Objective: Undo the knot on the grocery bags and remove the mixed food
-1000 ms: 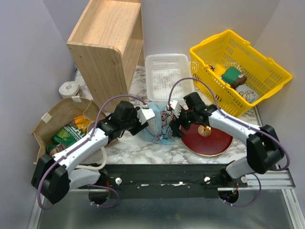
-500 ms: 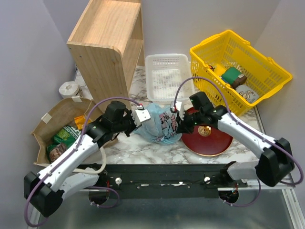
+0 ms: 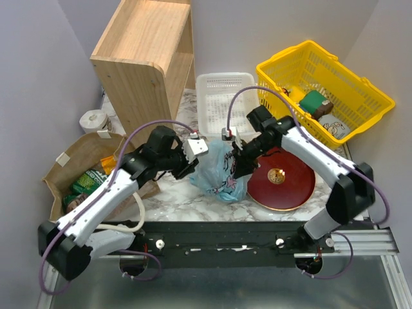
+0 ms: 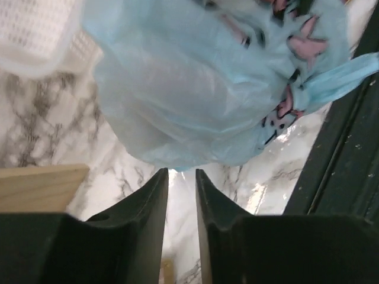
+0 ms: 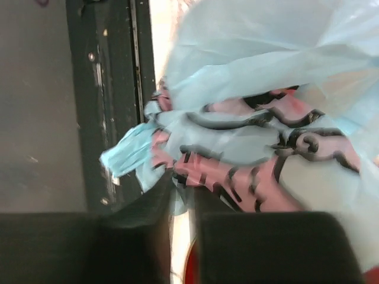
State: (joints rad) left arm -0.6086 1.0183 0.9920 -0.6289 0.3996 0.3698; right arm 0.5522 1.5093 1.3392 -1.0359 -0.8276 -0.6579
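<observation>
The light blue plastic bag point(image 3: 222, 172) with pink and dark print sits bunched on the marble between my two grippers. Its twisted handle tail point(image 4: 340, 74) sticks out by the knot point(image 4: 294, 90), and the tail point(image 5: 127, 151) also shows in the right wrist view. My left gripper point(image 3: 193, 166) is at the bag's left side. In the left wrist view the left gripper point(image 4: 182, 171) is open, and only marble shows between its fingers. My right gripper point(image 3: 239, 166) presses the bag's right side. In its own view the right gripper point(image 5: 182, 177) is parted, with blue film beyond its fingertips. The brown paper bag point(image 3: 71, 164) lies at the left with green packets point(image 3: 87, 183) inside.
A red plate point(image 3: 286, 187) lies just right of the blue bag, under the right arm. Behind stand a white basket point(image 3: 225, 96), a yellow basket point(image 3: 322, 90) with goods and a wooden shelf point(image 3: 145, 58). A tape roll point(image 3: 93, 120) sits far left. The black rail point(image 3: 212, 241) borders the front.
My left gripper's jaws have parted off the bag's left edge. The right gripper has shifted back and up at the bag's right side, and the bag now bulges toward the front right.
</observation>
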